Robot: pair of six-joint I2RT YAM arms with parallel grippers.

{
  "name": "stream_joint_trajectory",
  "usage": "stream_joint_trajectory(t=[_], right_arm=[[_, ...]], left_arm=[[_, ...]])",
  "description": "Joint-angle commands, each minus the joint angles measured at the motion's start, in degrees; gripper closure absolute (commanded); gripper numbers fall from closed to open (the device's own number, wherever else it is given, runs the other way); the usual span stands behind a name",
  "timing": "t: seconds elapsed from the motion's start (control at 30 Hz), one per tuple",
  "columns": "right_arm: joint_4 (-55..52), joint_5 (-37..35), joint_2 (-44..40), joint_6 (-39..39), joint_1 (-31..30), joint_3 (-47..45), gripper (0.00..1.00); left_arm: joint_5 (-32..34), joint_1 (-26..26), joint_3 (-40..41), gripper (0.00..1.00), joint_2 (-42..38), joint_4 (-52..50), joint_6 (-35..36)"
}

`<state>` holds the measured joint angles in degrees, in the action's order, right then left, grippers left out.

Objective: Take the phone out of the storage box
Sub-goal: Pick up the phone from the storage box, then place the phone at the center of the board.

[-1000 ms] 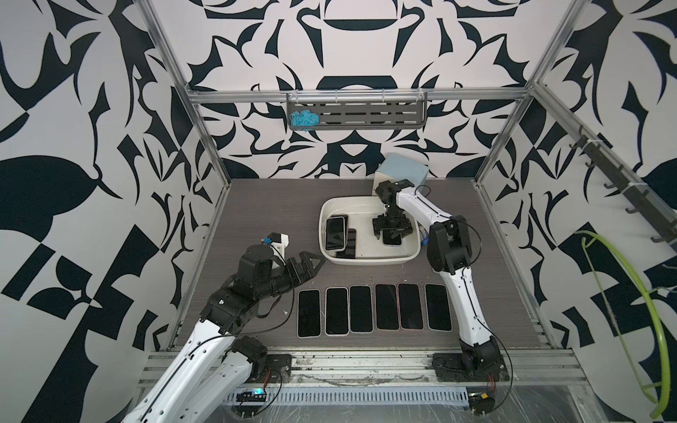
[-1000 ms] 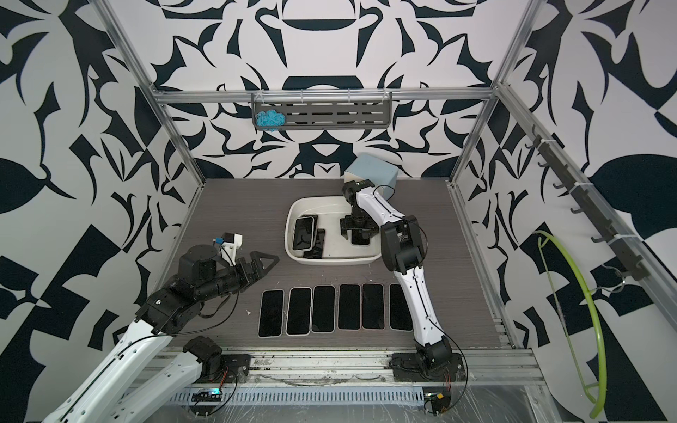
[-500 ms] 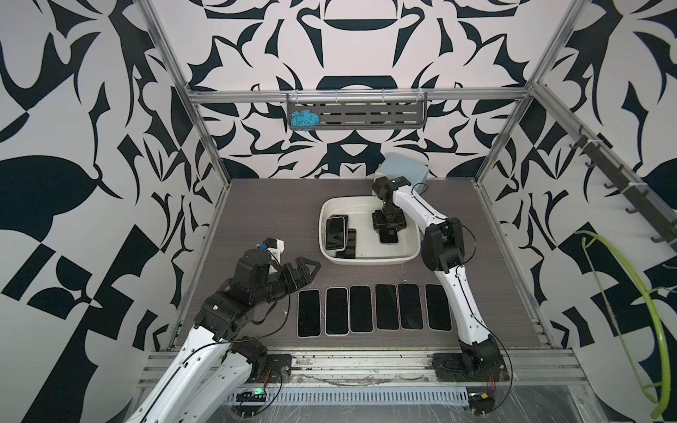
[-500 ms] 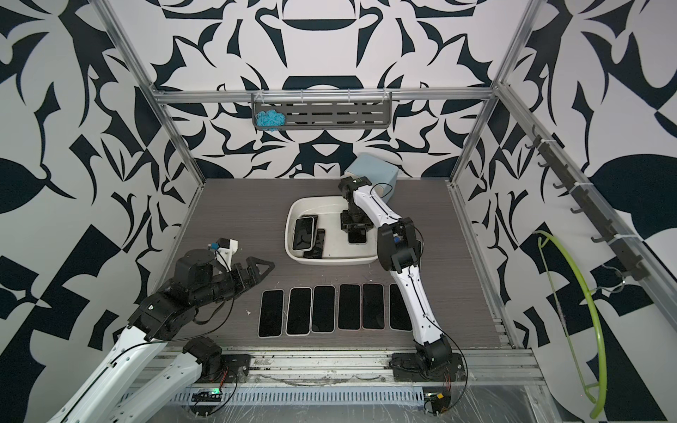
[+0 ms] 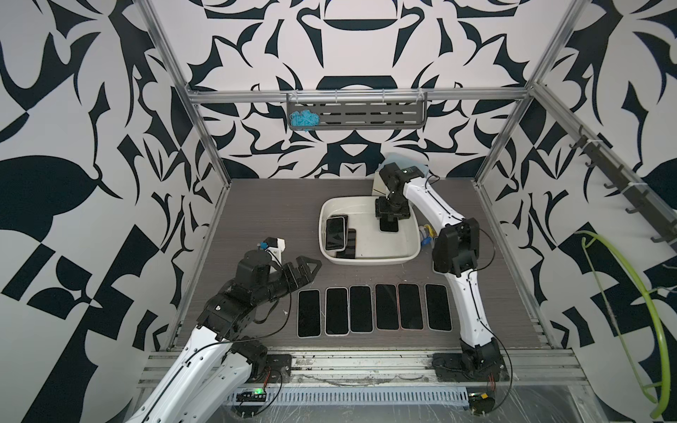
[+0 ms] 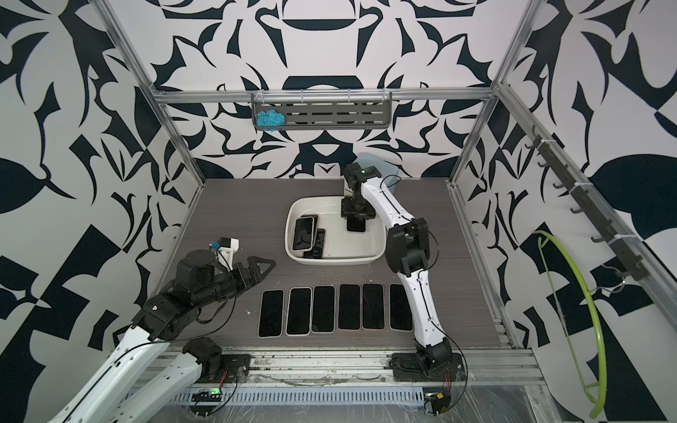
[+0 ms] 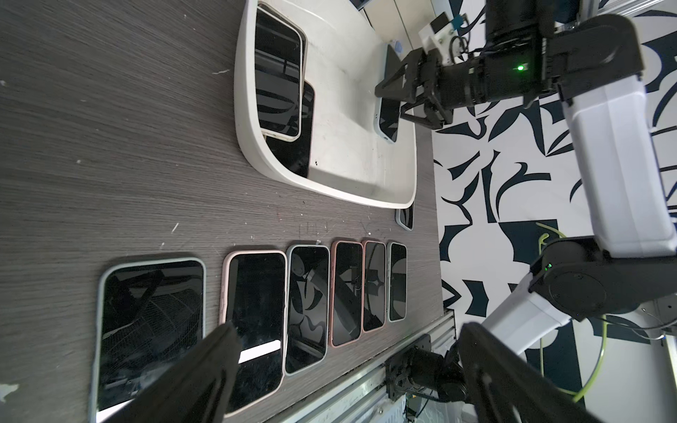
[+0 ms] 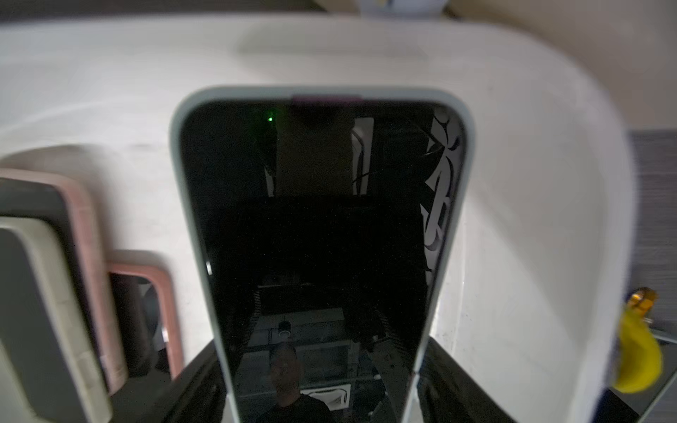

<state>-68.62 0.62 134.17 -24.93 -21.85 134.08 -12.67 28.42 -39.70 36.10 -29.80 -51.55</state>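
Phone (image 8: 322, 238) sits pinched in the right gripper (image 5: 389, 219) inside the storage box (image 5: 370, 260).

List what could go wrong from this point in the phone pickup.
The right gripper pinches the phone by one end only; its long free end may swing or slip. Carried low, it could catch the storage box rim. A drop could hit the stacked phones in the same box.

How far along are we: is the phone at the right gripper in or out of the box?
In. The phone is inside the box rim, over its floor, right gripper closed on it.
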Motion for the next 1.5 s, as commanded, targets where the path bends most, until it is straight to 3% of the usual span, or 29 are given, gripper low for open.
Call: stream_joint_trajectory(t=[0.0, 0.2, 0.37, 0.73, 1.07, 1.47], right_arm=[[-0.2, 1.75, -8.4, -2.65, 1.03, 0.68, 0.33], [0.05, 0.21, -20.74, -2.4, 5.59, -11.72, 0.33], [1.33, -7.22, -31.91, 0.27, 8.34, -27.57, 0.33], [9.77, -6.19, -52.44, 3.2, 21.89, -61.36, 0.33], [17.32, -5.97, -46.18, 11.72, 26.16, -70.09, 0.32], [20.89, -4.08, -38.47, 9.45, 33.33, -73.17, 0.31]], left_arm=[[-0.55, 0.14, 1.09, 0.0, 0.01, 3.52, 0.83], [-3.49, 0.14, 0.18, 0.0, 4.63, 8.16, 2.37], [-5.89, 0.14, -0.91, 0.0, 11.01, 13.89, 2.69], [-8.63, 0.14, -1.44, 0.0, 18.18, 18.21, 4.09], [-8.56, 0.14, -2.27, 0.0, 19.11, 17.25, 4.95], [-6.18, 0.14, -4.25, 0.0, 17.85, 13.93, 5.92]])
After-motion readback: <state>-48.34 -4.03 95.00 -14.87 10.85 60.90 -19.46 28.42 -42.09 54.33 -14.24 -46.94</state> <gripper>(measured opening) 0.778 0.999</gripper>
